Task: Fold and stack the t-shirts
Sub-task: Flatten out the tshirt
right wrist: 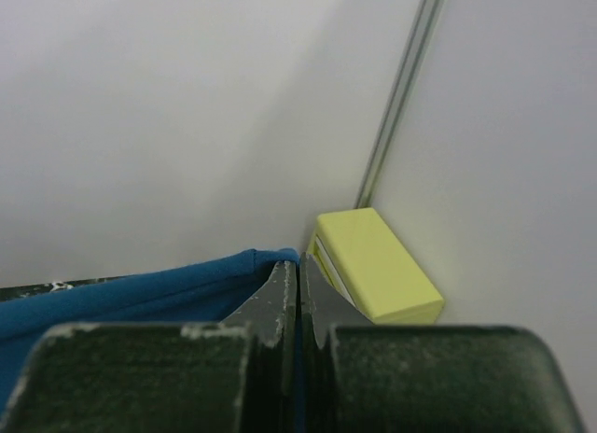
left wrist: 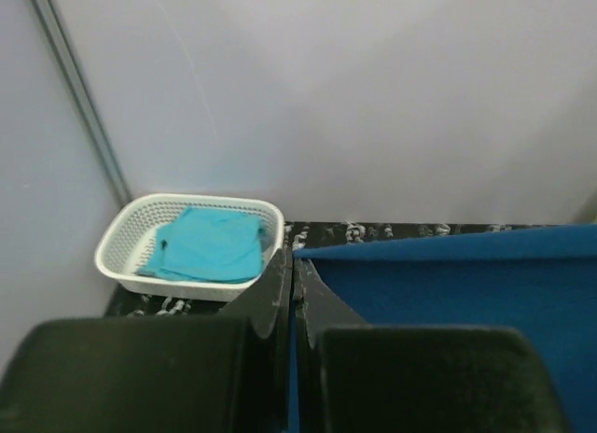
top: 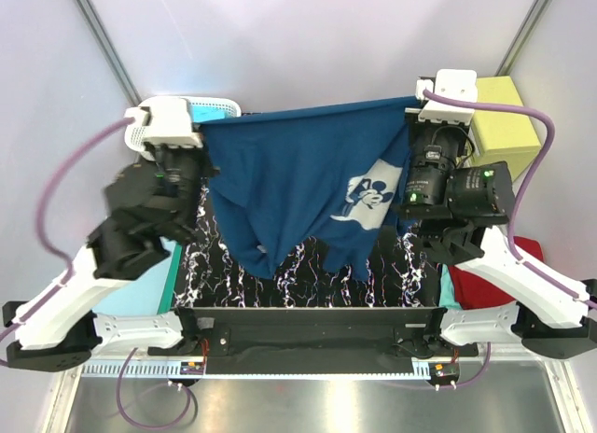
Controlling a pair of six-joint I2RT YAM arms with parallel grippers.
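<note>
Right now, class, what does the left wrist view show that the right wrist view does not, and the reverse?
Only the left wrist view: a white basket holding a turquoise t-shirt. Only the right wrist view: a yellow box in the corner. Both: a shut gripper, the left gripper or the right gripper, pinching the stretched top edge of the navy t-shirt.

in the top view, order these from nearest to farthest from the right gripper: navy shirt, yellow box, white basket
1. navy t-shirt, its corner pinched in the right gripper
2. yellow box, just to the gripper's right
3. white basket, across the table at the back left
</note>
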